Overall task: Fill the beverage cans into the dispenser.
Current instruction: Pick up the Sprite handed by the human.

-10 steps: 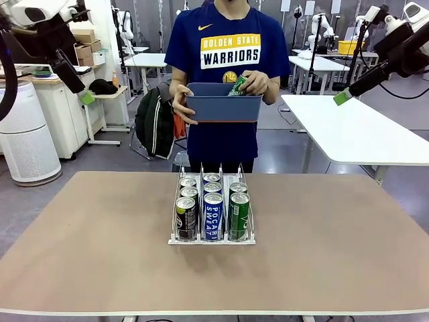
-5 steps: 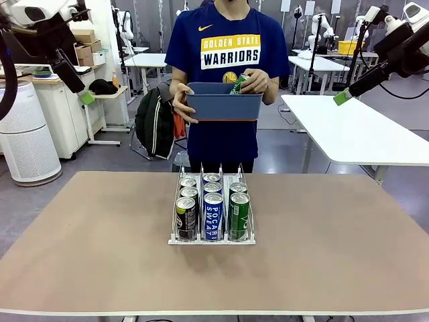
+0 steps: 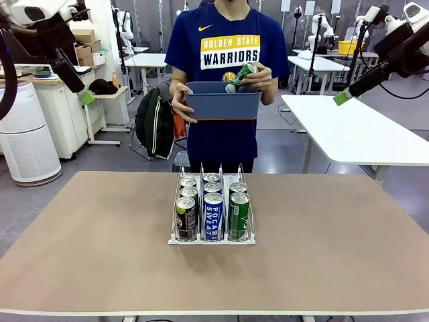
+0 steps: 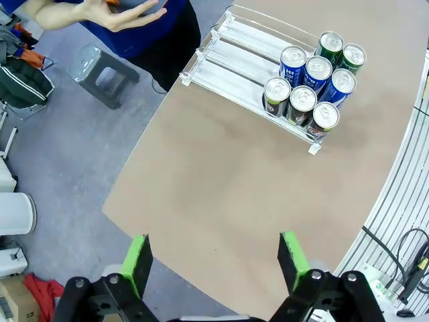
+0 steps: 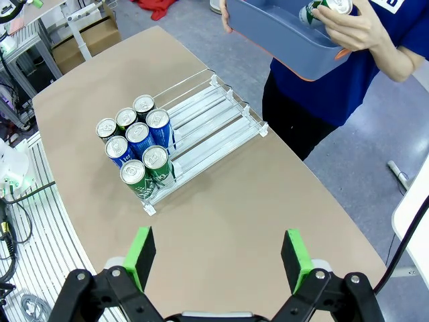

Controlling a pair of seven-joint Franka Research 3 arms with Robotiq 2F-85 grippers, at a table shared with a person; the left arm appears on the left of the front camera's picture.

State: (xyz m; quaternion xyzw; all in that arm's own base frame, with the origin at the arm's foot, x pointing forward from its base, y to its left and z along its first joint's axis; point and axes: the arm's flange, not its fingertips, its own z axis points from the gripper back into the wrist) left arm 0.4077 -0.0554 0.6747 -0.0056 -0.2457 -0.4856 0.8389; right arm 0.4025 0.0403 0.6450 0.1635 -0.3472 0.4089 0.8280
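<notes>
Now: person lifting a green can from the bin, far centre.
Left gripper and right gripper hang spread, empty. Dispenser mid-table holds eight cans; you wait for the handover.

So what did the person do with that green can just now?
The person's hand lifted the green drink can up out of the blue-grey plastic bin, gripped and tilted. The eight cans in the clear three-lane dispenser on the brown table stayed put. Both arms stayed raised, left gripper and right gripper open.
</notes>
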